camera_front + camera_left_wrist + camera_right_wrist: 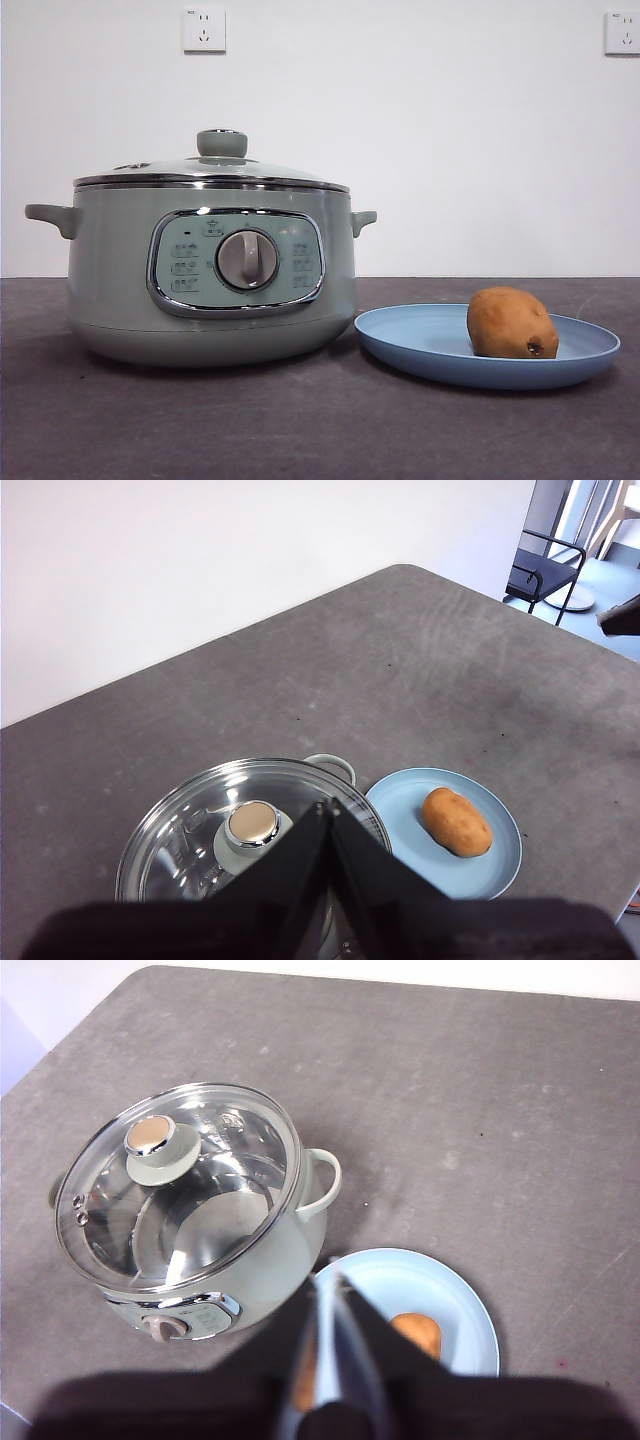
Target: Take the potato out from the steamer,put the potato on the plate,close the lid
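Observation:
The sage-green steamer point(110, 270) stands at the left of the table with the glass lid point(160, 170) seated on its rim, the green knob point(222, 143) on top. The potato point(510, 322) lies on the light-blue plate point(420, 340) to the right of the pot, its dark eye spot facing the camera. Neither arm shows in the front view. My left gripper point(328, 808) is shut and empty, high above the lid point(180, 830) near its knob point(252, 825). My right gripper point(330, 1285) is shut and empty, high above the plate point(400, 1275), partly hiding the potato point(422, 1332).
The dark grey table point(300, 430) runs to a white wall with two sockets point(204, 30) point(622, 33). The steamer's side handle point(322, 1182) points toward the plate. A black chair point(545, 570) stands beyond the table's far corner.

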You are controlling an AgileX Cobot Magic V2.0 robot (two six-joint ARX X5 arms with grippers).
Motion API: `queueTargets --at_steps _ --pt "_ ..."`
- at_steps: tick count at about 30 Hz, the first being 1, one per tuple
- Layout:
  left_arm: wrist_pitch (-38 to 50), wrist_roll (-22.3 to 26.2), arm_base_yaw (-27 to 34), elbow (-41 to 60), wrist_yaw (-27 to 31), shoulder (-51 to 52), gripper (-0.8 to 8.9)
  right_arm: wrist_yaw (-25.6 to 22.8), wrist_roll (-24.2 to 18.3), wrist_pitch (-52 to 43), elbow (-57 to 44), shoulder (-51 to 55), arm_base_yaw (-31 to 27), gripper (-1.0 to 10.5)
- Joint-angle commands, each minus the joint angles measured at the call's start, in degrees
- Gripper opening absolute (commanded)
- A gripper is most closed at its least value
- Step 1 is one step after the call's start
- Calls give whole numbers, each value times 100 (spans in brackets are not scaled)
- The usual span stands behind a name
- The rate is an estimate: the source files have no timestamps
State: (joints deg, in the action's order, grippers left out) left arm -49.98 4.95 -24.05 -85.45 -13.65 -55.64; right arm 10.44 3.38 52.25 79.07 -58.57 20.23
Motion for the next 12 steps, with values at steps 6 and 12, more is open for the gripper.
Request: queueTargets --at_steps 6,12 --pt "15 66 13 4 2 -57 -3 -7 -42 -31 31 17 7 -1" --pt "28 70 13 4 7 -83 -3 -9 -44 -31 31 17 7 -1"
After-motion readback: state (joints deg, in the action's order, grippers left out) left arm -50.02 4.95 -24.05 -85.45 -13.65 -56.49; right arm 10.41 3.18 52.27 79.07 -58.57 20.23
